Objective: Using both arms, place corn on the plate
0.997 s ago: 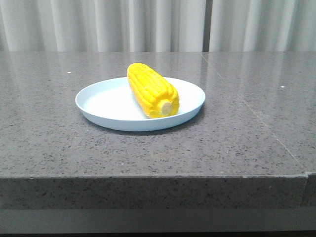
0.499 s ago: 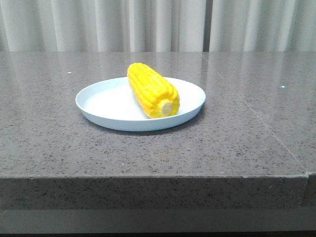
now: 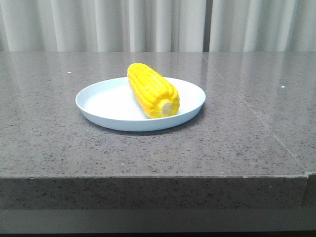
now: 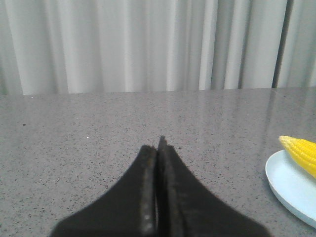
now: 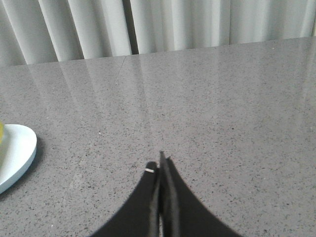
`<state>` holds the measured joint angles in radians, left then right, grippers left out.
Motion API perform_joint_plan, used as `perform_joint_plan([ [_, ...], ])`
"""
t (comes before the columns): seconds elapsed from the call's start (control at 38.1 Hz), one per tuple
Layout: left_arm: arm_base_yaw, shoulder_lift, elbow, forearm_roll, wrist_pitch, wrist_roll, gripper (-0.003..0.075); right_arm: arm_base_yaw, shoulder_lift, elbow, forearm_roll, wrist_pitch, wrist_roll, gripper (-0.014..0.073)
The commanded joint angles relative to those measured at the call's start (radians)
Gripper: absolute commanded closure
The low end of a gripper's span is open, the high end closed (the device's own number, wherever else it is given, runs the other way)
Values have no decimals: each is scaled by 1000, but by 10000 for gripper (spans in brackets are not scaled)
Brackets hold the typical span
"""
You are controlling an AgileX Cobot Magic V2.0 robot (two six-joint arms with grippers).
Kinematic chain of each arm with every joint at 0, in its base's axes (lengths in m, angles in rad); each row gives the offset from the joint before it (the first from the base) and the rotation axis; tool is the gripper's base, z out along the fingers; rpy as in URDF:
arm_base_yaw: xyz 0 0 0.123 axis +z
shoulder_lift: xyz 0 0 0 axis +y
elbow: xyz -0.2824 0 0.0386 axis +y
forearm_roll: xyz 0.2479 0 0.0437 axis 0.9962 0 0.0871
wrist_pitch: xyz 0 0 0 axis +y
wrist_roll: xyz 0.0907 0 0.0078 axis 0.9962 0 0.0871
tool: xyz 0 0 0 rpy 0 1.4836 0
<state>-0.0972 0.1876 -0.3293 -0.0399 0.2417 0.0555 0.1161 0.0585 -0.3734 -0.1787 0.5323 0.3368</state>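
Observation:
The yellow corn [image 3: 152,90] lies on the pale blue plate [image 3: 98,101] in the middle of the grey table in the front view, its pale stub end toward the camera. Neither gripper shows in the front view. In the left wrist view my left gripper [image 4: 158,148] is shut and empty over bare table, with the plate [image 4: 289,185] and the corn's tip [image 4: 301,150] off to one side, well apart. In the right wrist view my right gripper [image 5: 161,165] is shut and empty, with the plate's rim [image 5: 19,153] far off at the picture's edge.
The grey speckled stone table [image 3: 237,123] has a front edge [image 3: 148,177] close to the camera. A seam [image 3: 266,128] runs across its right part. White curtains [image 3: 158,24] hang behind the table's far edge.

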Motion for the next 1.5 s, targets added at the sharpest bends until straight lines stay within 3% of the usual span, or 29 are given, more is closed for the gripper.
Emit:
perform_joint_plan([
  [0.0,9,-13,6,12,-111,-1,741,-7,13,-24,-23,-87,-7,662],
  [0.31,71,-215,235,12,-111,-1,741,-7,13,-24,-23,-87,-7,662],
  [0.63,72,-207,363,12,-189,-1,741,-7,14,-15,-23,-83,-7,662],
  [1.47,72,-207,361,12,-171,-1,741,-7,14,-15,-23,-83,-7,662],
])
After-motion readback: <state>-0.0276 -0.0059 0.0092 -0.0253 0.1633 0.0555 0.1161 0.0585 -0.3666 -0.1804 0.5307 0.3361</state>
